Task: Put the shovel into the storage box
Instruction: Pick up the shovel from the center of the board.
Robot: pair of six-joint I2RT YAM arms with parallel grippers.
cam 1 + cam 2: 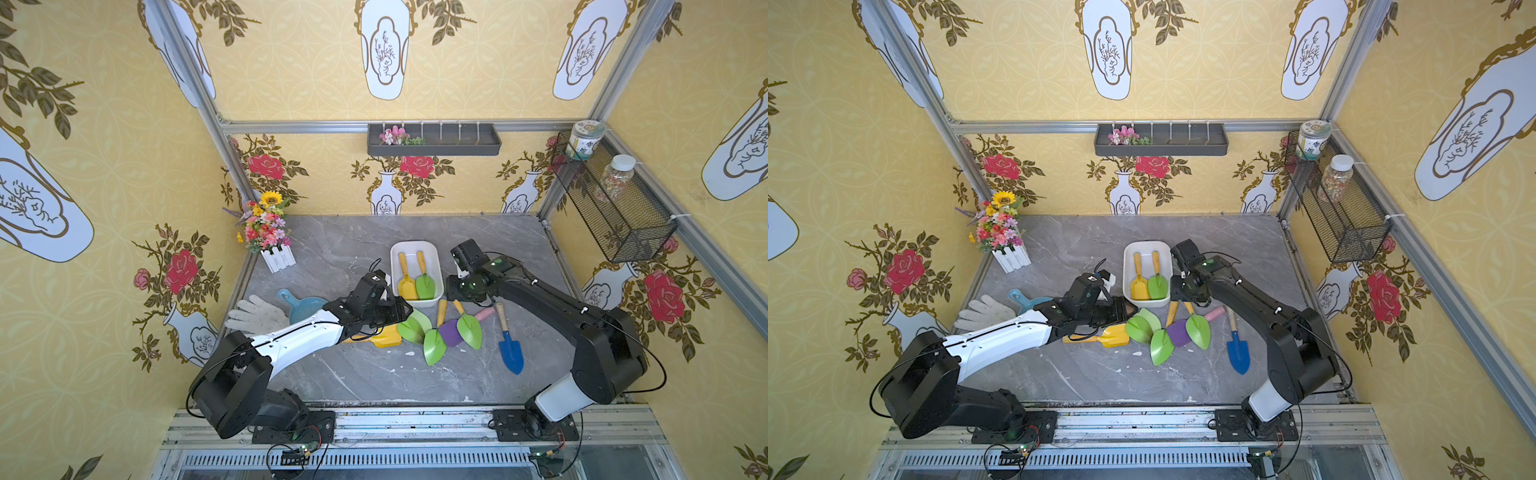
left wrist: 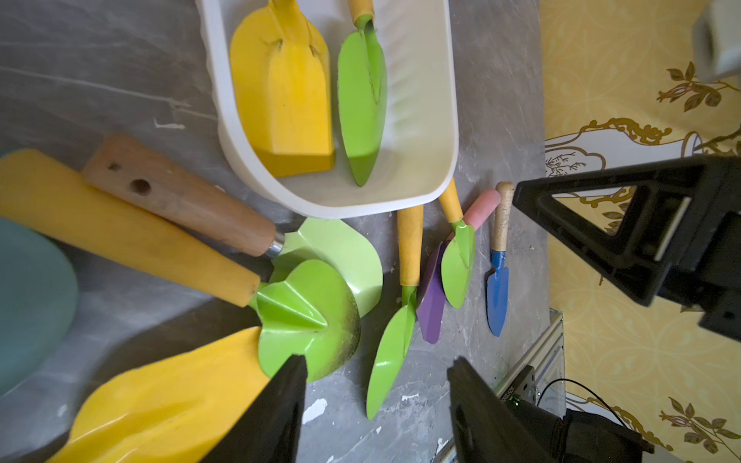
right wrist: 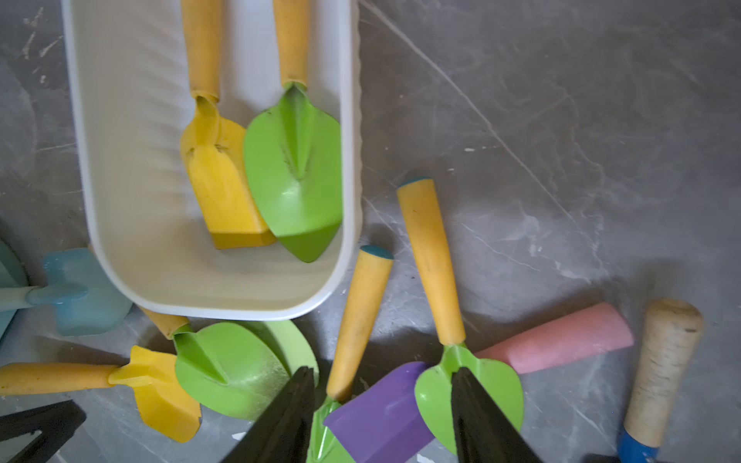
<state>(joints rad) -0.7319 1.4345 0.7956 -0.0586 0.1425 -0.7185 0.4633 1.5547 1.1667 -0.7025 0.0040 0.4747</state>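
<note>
Left tool [image 2: 377, 358] and right tool [image 3: 383, 371] apart, empty (yellow shovel [image 3: 224, 192], green shovel [image 3: 296, 172] inside the storage box [image 3: 132, 160])

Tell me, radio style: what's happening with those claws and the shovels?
Left gripper open, empty. Right gripper open, empty, above loose shovels on table. Storage box holds yellow shovel and green shovel. Box opening unobstructed.

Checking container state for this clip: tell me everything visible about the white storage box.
The storage box is a white, ribbed, plastic-looking tub, rectangular with rounded corners and low walls, open-topped and upright on the grey marbled table. Inside, a yellow shovel and a green shovel lie side by side, blades toward the robot. Loose shovels crowd its near end; whether they touch it is unclear.
</note>
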